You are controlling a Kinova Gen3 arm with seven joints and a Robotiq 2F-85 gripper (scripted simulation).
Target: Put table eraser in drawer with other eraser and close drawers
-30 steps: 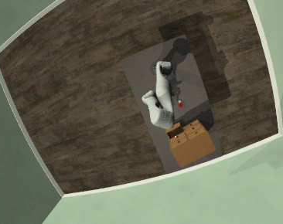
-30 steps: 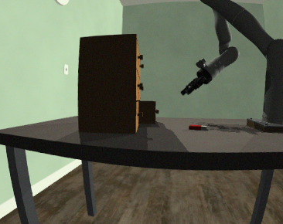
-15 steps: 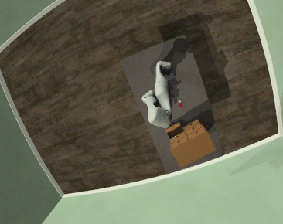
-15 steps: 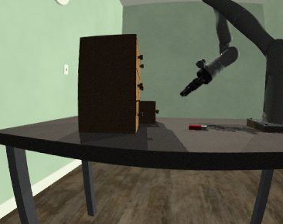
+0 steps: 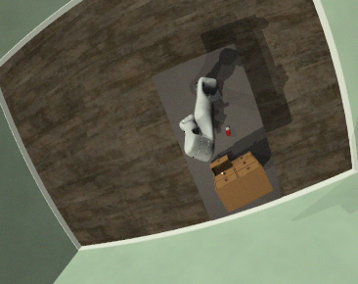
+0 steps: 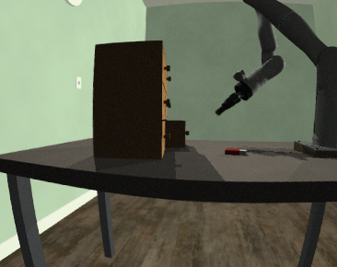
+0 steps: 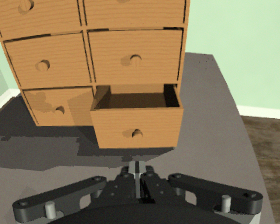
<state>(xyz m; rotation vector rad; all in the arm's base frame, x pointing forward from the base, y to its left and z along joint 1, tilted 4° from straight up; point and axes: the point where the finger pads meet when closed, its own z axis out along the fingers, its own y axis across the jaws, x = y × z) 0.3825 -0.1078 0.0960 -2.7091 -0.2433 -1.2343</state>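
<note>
Meanwhile, the gripper [image 6: 218,111] [image 7: 137,171] clenched on nothing, apart from the open bottom drawer [image 5: 222,163] [image 6: 177,133] [image 7: 140,125]

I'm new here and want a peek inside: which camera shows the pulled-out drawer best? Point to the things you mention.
The wrist view: it faces the open wooden drawer [image 5: 222,161] [image 6: 177,133] [image 7: 137,128], showing front, knob and part of the inside. The top view shows it small, from above; the exterior view, only its dark side and knob.

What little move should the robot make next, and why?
I'd probably ease the shut gripper forward and nudge the open drawer in. The fingers are together, pointing towards its front, and no eraser shows in the part of its inside that is visible. The red-and-white eraser lies on the table, so its matching drawer seems to be another one.
</note>
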